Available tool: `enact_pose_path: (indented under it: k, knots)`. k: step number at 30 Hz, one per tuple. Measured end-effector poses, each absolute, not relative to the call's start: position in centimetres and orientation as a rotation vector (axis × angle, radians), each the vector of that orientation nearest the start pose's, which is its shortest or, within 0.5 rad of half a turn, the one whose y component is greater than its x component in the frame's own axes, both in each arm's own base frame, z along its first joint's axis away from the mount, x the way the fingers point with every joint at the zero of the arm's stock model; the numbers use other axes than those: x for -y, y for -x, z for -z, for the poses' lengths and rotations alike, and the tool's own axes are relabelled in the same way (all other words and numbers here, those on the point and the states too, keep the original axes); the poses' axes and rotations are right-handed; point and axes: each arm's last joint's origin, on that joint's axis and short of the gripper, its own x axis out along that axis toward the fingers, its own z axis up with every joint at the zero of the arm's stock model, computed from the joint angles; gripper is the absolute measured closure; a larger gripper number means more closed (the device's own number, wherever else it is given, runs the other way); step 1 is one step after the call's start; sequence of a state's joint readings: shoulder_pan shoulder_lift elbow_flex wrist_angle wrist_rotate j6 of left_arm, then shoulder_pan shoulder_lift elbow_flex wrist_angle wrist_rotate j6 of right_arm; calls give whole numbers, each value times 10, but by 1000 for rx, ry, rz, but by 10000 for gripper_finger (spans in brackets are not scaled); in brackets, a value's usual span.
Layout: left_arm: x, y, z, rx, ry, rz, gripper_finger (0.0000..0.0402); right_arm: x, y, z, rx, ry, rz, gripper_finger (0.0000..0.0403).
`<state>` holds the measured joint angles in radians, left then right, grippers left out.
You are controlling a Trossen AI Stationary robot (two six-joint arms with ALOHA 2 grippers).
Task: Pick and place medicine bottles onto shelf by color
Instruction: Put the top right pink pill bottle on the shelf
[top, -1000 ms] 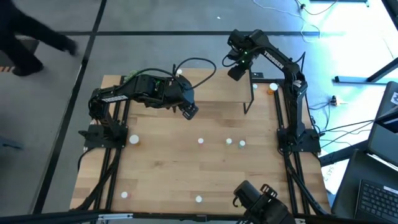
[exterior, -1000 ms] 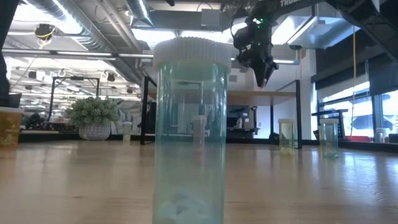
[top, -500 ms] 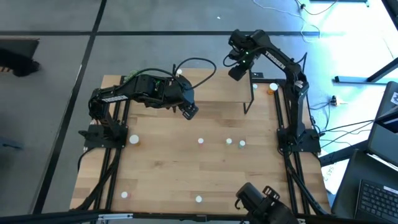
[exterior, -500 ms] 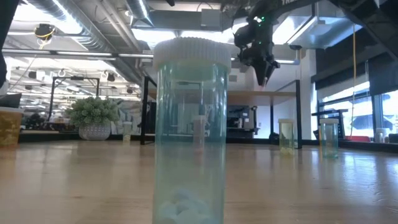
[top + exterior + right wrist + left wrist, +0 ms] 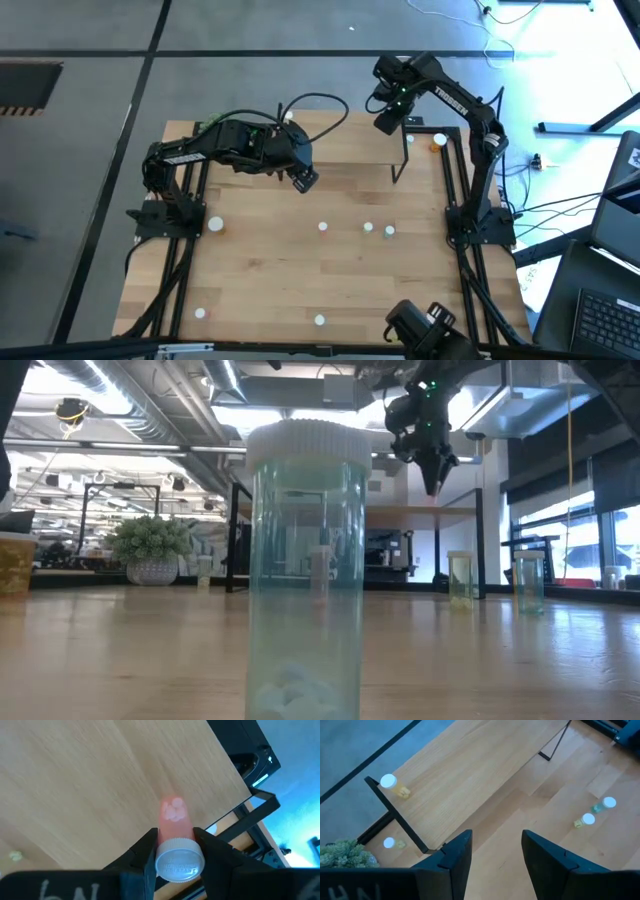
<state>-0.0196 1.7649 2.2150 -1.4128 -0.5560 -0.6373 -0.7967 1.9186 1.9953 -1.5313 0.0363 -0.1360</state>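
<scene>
Your right gripper (image 5: 175,845) pinches a pink bottle (image 5: 174,840) above the shelf (image 5: 470,775); the left gripper (image 5: 492,852) waits, fingers spread (empty); several bottles (image 5: 368,228) remain on the table (image 5: 300,270).

From overhead we look straight down on the whole table (image 5: 330,270), with both arms in frame and the shelf (image 5: 345,135) in the upper centre. Our low camera sits at tabletop height, facing level across the wood into the room; a blue-tinted bottle (image 5: 305,570) stands so close that it fills the frame's centre, and the shelf (image 5: 430,512) appears behind it. The left wrist camera looks down past its own fingers (image 5: 452,855) at the shelf (image 5: 470,775). The right wrist camera hangs very near the shelf board (image 5: 90,785), a pink bottle (image 5: 176,842) at bottom centre.
</scene>
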Motion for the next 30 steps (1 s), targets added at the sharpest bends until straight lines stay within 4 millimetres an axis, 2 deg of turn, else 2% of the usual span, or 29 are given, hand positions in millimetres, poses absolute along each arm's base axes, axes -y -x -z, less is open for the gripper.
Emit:
enact_pose_path:
  k: [6,14,30]
  knots:
    - [-9,-318,-447,-731,304,-763,235,261,-250,-333,-1420,-447,580,283]
    - [-9,-318,-447,-729,307,-764,235,261,-250,-319,-1474,-448,581,283]
    - [-9,-318,-447,-729,307,-763,235,262,-250,-318,-1467,-427,572,283]
